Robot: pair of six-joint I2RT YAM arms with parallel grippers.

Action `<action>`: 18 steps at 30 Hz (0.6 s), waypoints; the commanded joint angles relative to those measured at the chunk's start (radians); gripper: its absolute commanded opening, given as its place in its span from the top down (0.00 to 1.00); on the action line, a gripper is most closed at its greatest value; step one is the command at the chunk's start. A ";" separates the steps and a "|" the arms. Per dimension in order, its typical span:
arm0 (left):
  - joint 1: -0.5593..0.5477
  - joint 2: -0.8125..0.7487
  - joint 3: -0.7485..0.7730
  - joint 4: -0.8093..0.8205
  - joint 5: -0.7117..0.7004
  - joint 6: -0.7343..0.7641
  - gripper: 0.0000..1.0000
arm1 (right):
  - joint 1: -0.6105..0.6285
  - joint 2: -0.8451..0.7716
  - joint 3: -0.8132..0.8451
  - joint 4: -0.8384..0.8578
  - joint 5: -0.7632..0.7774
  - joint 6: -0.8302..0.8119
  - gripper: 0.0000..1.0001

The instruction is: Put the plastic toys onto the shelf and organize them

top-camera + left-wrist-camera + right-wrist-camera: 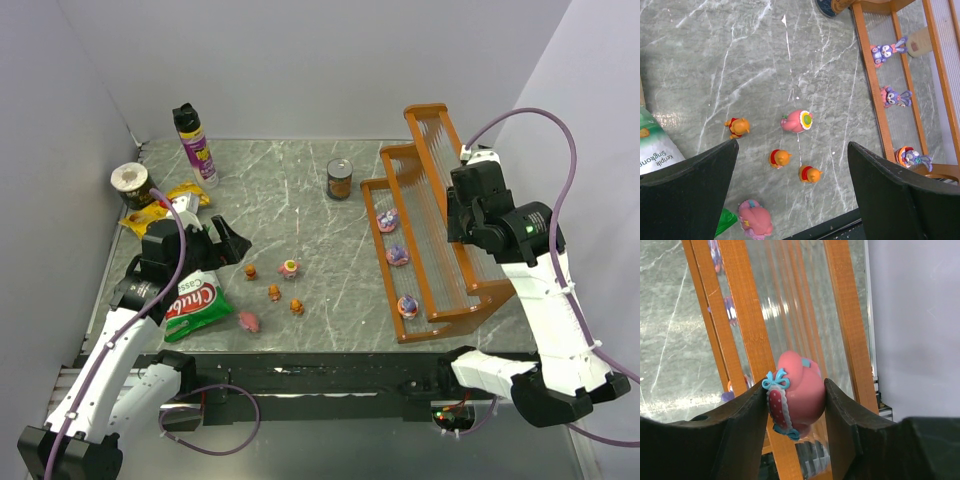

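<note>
Right wrist view has the right gripper [797,392] pinching a pink toy [802,407] above the shelf [842,305] on the right, so best lower it upright onto a free tier before letting go.

Top view is no help with the right gripper [795,386], its business end sits hidden under the wrist housing [480,190]. On the wrist cam the pink toy [797,400] has both flanks buried in the pads [747,430] and its underside goes blurry. The purple toys [730,310] behind the shelf [747,315] panels are just smears. Left cam: can [826,6] chopped by the top edge, green snack bag [657,150] cut by the left edge and partly behind a finger [690,190] of the left gripper [792,148].
</note>
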 commanded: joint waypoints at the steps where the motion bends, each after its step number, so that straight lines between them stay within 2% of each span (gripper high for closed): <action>1: 0.005 0.002 -0.004 0.029 0.014 0.014 0.04 | -0.003 -0.040 0.002 -0.140 0.015 0.014 0.69; 6: 0.005 0.000 -0.004 0.029 0.011 0.012 0.04 | -0.003 -0.078 -0.021 -0.123 -0.005 -0.003 0.75; 18: 0.005 -0.006 -0.006 0.028 0.000 0.011 0.04 | -0.002 -0.131 -0.072 -0.108 -0.052 -0.043 0.73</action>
